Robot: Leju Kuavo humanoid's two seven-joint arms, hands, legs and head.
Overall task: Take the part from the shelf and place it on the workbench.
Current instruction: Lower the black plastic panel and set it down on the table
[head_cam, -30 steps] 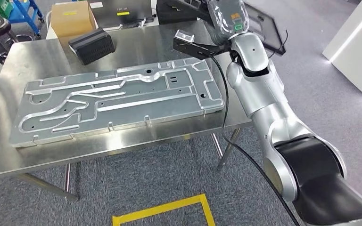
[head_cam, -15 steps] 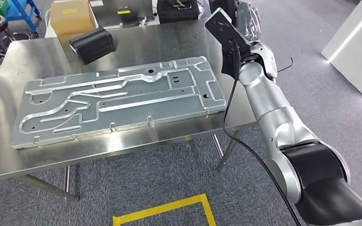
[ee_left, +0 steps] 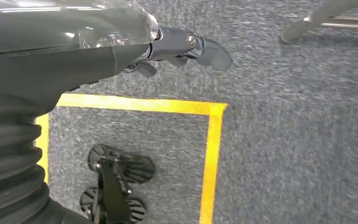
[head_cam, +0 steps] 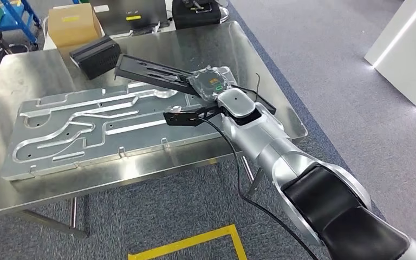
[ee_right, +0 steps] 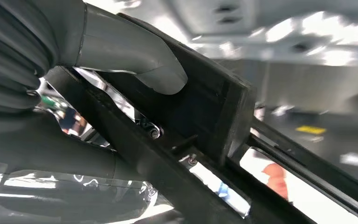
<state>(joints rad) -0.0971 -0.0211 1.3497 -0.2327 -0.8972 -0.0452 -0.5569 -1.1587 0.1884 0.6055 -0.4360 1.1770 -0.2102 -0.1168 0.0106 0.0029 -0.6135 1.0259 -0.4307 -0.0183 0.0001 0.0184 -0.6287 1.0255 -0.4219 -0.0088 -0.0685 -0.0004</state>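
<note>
right hand [head_cam: 210, 82] gripping the black part [head_cam: 150, 69] above the workbench [head_cam: 206, 46]
the flat black part extends from the hand over the far edge of the grey machined plate [head_cam: 108, 122] lying on the steel workbench; thumb [ee_right: 135, 58] pressed on the part. left hand [ee_left: 177, 46] hangs over carpet, fingers extended, holding nothing. a closed cardboard box [head_cam: 71, 24] stands beyond the table, contents hidden

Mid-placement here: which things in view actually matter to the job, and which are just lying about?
Job:
- black part, held in the right hand above the table
- steel workbench, where it goes

Lying about:
- large machined aluminium plate on the workbench
- small black box at the far edge
- cardboard box behind the workbench
- yellow floor tape
</note>
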